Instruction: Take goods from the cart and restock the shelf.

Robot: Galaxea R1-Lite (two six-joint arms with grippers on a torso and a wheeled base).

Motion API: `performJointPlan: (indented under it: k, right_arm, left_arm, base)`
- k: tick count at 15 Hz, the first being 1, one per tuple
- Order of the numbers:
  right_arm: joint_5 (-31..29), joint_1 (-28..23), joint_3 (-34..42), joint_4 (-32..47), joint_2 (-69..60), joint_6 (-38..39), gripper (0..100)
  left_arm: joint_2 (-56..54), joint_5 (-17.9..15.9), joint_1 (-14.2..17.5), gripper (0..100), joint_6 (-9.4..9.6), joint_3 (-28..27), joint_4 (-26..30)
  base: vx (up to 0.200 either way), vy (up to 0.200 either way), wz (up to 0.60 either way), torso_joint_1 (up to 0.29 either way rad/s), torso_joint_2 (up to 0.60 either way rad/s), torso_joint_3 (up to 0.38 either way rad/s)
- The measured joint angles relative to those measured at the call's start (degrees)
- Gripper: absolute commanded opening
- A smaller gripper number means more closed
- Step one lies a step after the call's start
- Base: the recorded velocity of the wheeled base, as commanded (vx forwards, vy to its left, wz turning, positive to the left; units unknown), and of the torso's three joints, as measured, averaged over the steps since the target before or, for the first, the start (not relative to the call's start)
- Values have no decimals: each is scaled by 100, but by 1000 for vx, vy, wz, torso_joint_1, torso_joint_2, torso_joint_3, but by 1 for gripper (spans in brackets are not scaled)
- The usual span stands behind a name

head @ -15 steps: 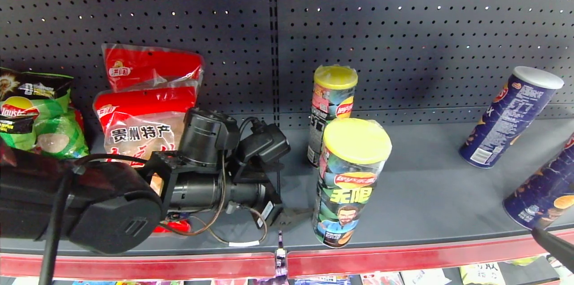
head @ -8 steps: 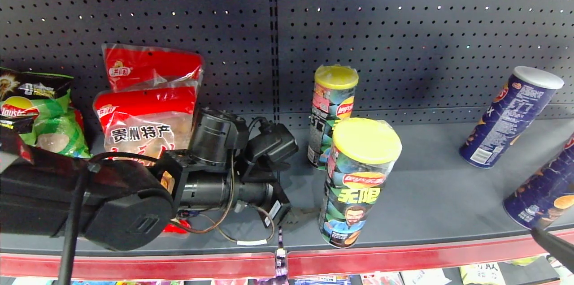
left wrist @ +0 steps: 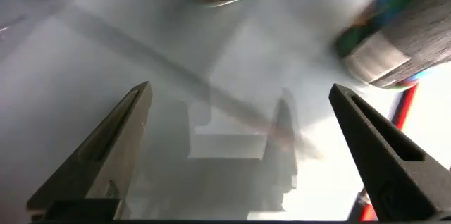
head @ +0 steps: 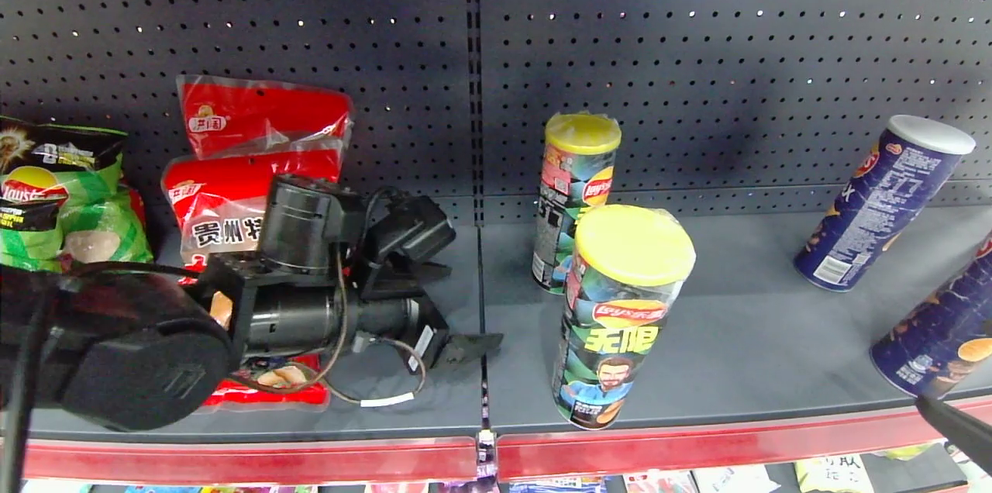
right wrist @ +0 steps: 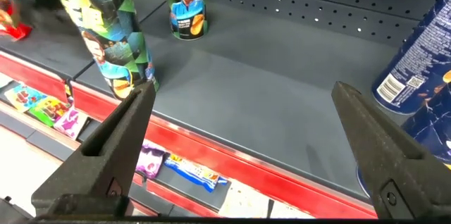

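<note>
Chip can [head: 620, 322] seemingly just beyond left hand [left wrist: 239, 90]

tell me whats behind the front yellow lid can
A second yellow-lidded can, upright near the pegboard. Its lower right side is covered by the front can.

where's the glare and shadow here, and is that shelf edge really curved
Head view: the red shelf edge and the pegboard top both bow, likely lens distortion; bright specks shine through the pegboard holes. Left wrist view: glare washes the shelf floor pale, with a blocky shadow by the left gripper. Right wrist view: even light.
</note>
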Motion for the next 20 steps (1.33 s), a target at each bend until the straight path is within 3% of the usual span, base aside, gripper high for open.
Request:
performJointPlan:
  k: [2, 4, 7, 10, 12, 15, 16, 18, 19, 20]
  right_arm:
    - [0, -173, 2, 0, -11, 21, 100]
    - [-2, -306, 77, 7, -63, 21, 100]
    - [-123, -407, 265, 12, -293, 10, 100]
    - [-458, -518, 499, 16, -623, -1, 100]
    - [-886, -728, 611, 21, -800, 0, 100]
    - [-1236, -1191, 641, 89, -923, 2, 100]
    - [-1293, -1458, 650, 301, -968, -1, 100]
    - [-1324, -1855, 614, 825, -1147, -37, 100]
    - [-1329, -1974, 611, 1029, -1287, -56, 100]
    - [-1332, -2044, 612, 1279, -1486, -88, 100]
  left_arm:
    - [-538, 335, 218, 100, -388, 251, 46]
    - [-1328, 1031, 334, 100, -848, 745, 193]
    - [-2770, 1691, 400, 100, -1147, 1616, 901]
    - [-4562, 2158, 610, 100, -1302, 1974, 2821]
    - [-5834, 2330, 1012, 100, -1354, 1963, 4482]
    - [-7591, 2464, 1988, 100, -1482, 1903, 6353]
    - [-8079, 2476, 2398, 100, -1649, 1905, 6795]
    - [-8831, 2472, 2837, 100, -1890, 2085, 6962]
    - [-9110, 2456, 2938, 100, -2005, 2242, 6654]
    - [-9294, 2327, 2988, 100, -2070, 2413, 5928]
  base:
    - [0, 0, 0, 0, 0, 0]
    - [0, 0, 0, 0, 0, 0]
    - [0, 0, 0, 0, 0, 0]
    - [0, 0, 0, 0, 0, 0]
    - [0, 0, 0, 0, 0, 0]
    - [0, 0, 0, 0, 0, 0]
    - [0, 0, 0, 0, 0, 0]
    - [0, 0, 0, 0, 0, 0]
    - [0, 0, 0, 0, 0, 0]
    - [0, 0, 0, 0, 0, 0]
